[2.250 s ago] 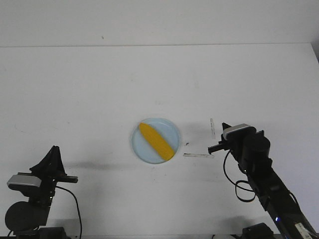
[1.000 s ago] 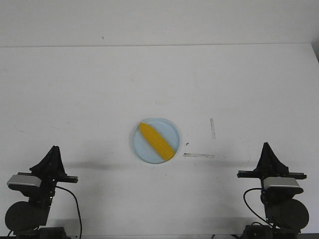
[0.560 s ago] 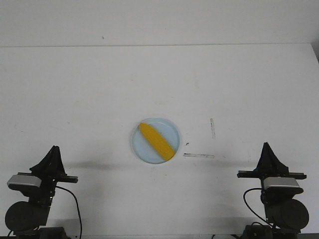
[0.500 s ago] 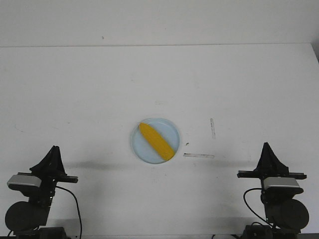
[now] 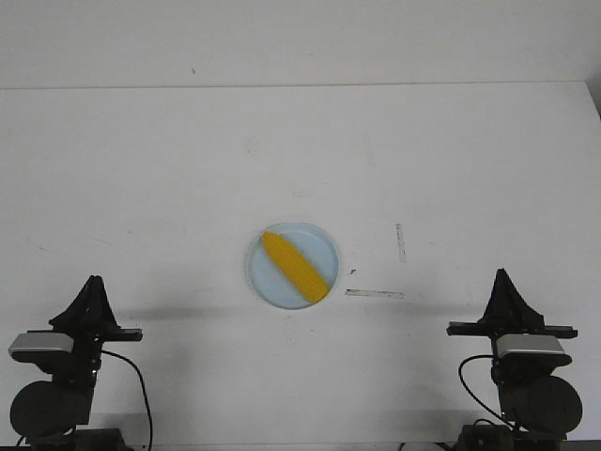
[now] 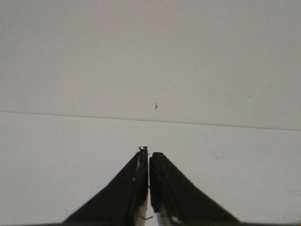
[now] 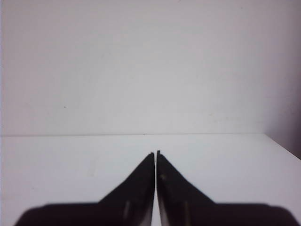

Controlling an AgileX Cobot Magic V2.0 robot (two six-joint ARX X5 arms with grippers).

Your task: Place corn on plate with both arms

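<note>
The yellow corn (image 5: 295,265) lies slantwise on the pale blue plate (image 5: 324,246) at the middle of the white table in the front view. My left gripper (image 5: 91,282) is folded back at the near left corner, far from the plate, shut and empty; its closed tips also show in the left wrist view (image 6: 148,151). My right gripper (image 5: 502,275) is folded back at the near right corner, shut and empty, and shows in the right wrist view (image 7: 155,153). Neither wrist view shows the plate, and only the left one shows a sliver of the corn.
Two thin tape strips (image 5: 374,293) (image 5: 400,241) lie on the table right of the plate. The table's far edge meets a white wall (image 5: 300,42).
The right arm drew back from beside the plate to the near right corner. The left gripper has just shifted slightly left. Corn and plate have not moved.
</note>
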